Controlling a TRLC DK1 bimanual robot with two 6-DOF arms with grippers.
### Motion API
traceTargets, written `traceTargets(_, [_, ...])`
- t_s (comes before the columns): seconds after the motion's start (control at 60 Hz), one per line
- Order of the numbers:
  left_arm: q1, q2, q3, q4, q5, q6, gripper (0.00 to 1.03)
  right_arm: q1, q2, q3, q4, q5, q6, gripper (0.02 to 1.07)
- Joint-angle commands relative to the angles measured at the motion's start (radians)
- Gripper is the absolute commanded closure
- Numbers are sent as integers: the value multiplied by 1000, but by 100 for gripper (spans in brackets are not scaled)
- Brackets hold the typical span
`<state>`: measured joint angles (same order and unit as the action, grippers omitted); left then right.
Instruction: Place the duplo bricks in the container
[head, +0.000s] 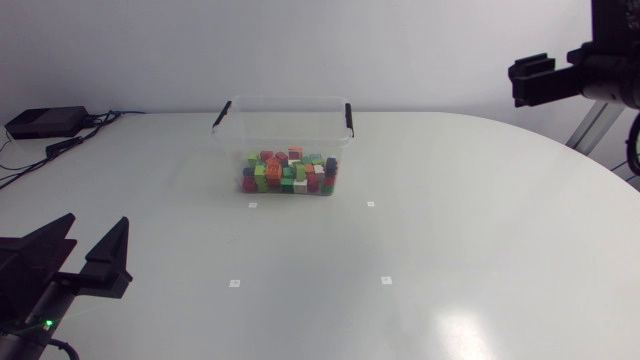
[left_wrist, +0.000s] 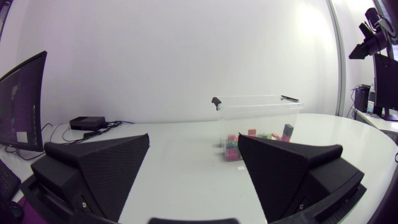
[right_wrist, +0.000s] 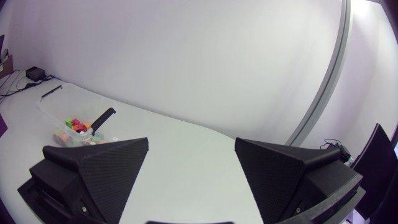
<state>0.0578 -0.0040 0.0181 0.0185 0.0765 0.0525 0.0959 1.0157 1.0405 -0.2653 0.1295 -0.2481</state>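
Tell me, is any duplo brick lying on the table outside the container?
No, in the head view all the duplo bricks sit inside the clear container, and the table around it bears only small white marks.

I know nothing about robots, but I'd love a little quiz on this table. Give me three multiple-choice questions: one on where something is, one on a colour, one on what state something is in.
1. Where are the duplo bricks?
A) scattered over the table
B) inside the clear container
C) held by a tool

2. What colour are the container's two handles?
A) black
B) red
C) yellow

3. How is the left tool?
A) shut on a brick
B) shut, empty
C) open, empty

Answers:
1 B, the bricks lie heaped within the container's walls.
2 A, both handles on its rim are black.
3 C, it stands wide open with nothing inside.
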Motion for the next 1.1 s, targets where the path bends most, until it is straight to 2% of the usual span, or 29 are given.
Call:
traceTargets(0.0, [-1, -10, -20, 0, -1, 1, 4, -10, -78, -65, -9, -2, -23, 7])
traceTargets(0.283, [-1, -10, -20, 0, -1, 1, 4, -74, -353, -247, -28, 4, -17, 7])
traceTargets(0.717, [-1, -10, -20, 0, -3, 1, 4, -84, -703, -470, -117, 9, -30, 7])
traceTargets(1.083, [-18, -6, -19, -6, -25, -15, 4, -85, -836, -690, 4, -32, 44, 7])
